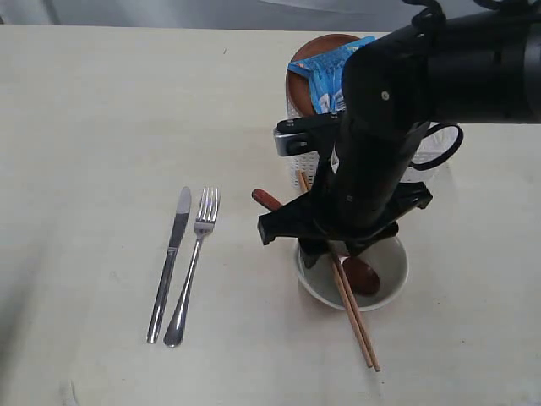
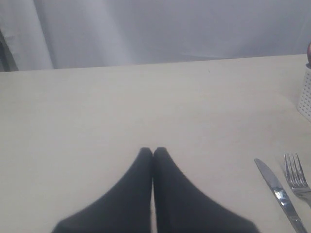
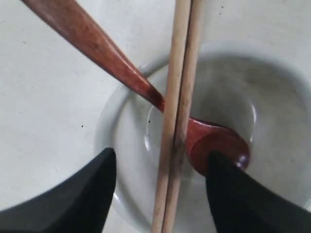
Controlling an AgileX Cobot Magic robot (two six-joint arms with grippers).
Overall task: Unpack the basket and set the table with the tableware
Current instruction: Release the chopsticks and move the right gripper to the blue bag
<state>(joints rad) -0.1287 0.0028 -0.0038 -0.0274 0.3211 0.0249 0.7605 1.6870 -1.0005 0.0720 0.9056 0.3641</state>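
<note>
2 pcs laid out: knife (image 1: pixel 172 254) + fork (image 1: pixel 193 262) side by side on counter (image 1: pixel 101 110), lower left-centre of ext view. Lower right of centre sits the bowl (image 1: pixel 393 271), w/ spoon (image 3: pixel 97 48) leaning in it and chopsticks (image 3: pixel 177 97) across its rim. R claw (image 3: pixel 161 154) straddles the sticks, jaws spread, gripping nothing. Prob just let go of both as a pair. L claw (image 2: pixel 153 150) clenched, empty, parked over bare counter. Upper right: basket (image 2: pixel 306 92) holds plate (image 1: pixel 296 85) + blue packet (image 1: pixel 330 72).

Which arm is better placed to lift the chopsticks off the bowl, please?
Probably right: the right gripper, open, straddles the chopsticks over the bowl; the left gripper is shut, away past the knife.
</note>
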